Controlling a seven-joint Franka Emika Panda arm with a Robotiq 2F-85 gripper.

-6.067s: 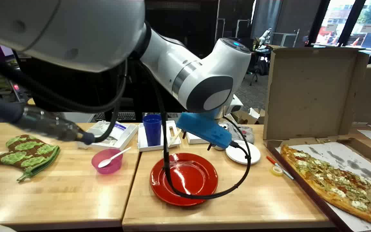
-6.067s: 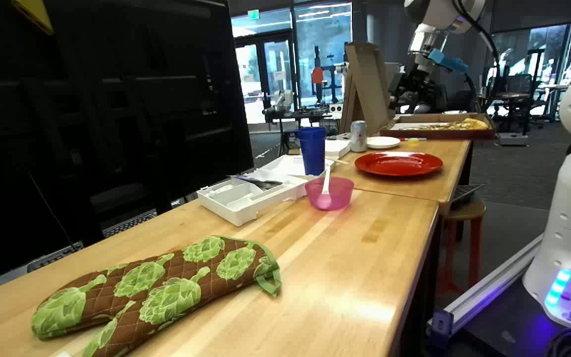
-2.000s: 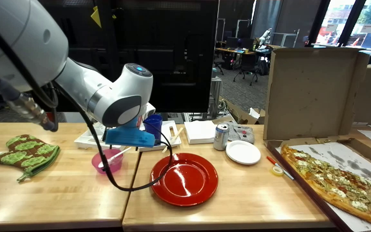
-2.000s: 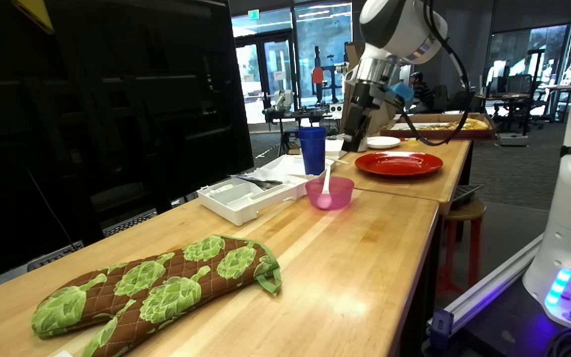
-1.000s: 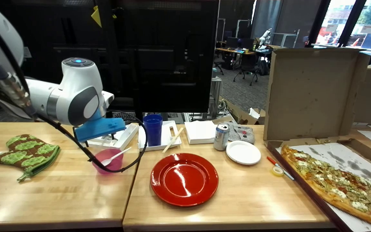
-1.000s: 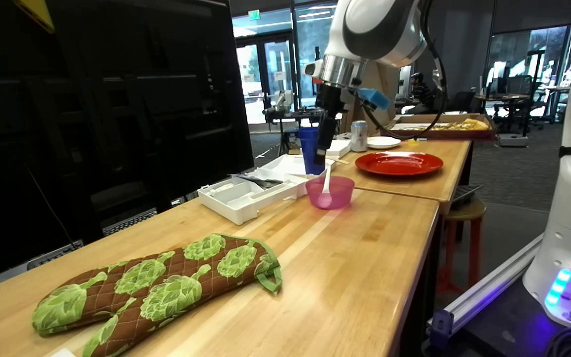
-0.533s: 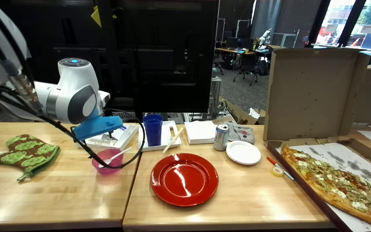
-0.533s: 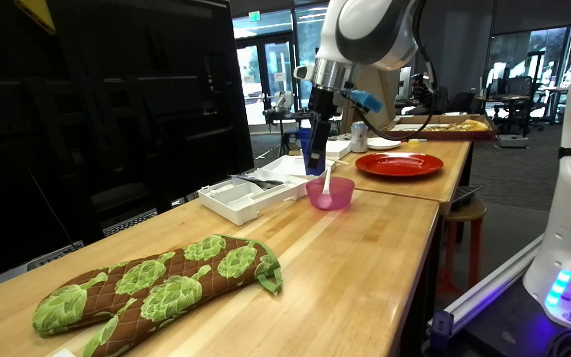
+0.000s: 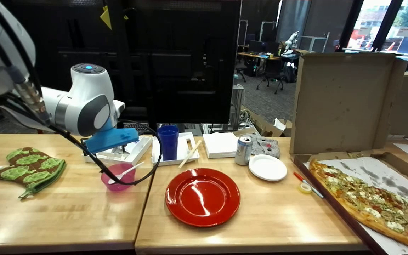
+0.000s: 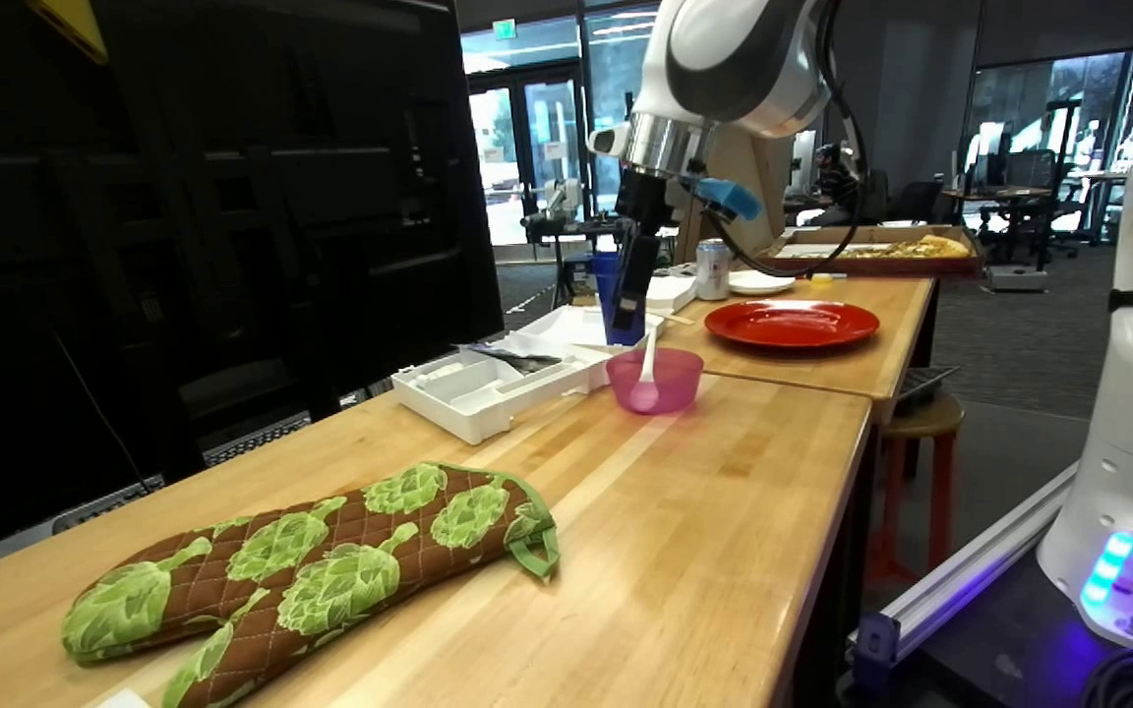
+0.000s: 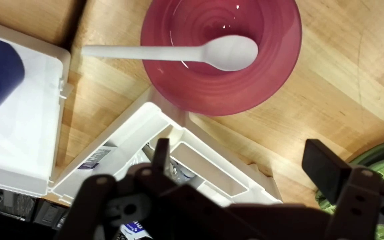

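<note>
My gripper (image 11: 238, 150) is open and empty. In the wrist view its two dark fingers stand wide apart over a white compartmented tray (image 11: 217, 151). A pink bowl (image 11: 218, 96) lies just beyond the fingers, with a white spoon (image 11: 232, 53) resting in it, its handle over the rim. In an exterior view the gripper (image 10: 628, 313) points down above the tray's edge, in front of the blue cup (image 10: 605, 285) and near the bowl (image 10: 680, 383). In an exterior view the fingers are mostly hidden behind the blue wrist part (image 9: 112, 139).
A red plate (image 9: 202, 196) lies right of the bowl. Behind it are chopsticks (image 9: 191, 154), a can (image 9: 243, 152) and a white plate (image 9: 267, 168). An open pizza box (image 9: 345, 102) with pizza (image 9: 367, 202) stands far right. An oven mitt (image 9: 30, 168) lies left.
Over the past six seconds the arm has moved from near the white plate and can to above the tray and bowl. In the last half second it has shifted only slightly.
</note>
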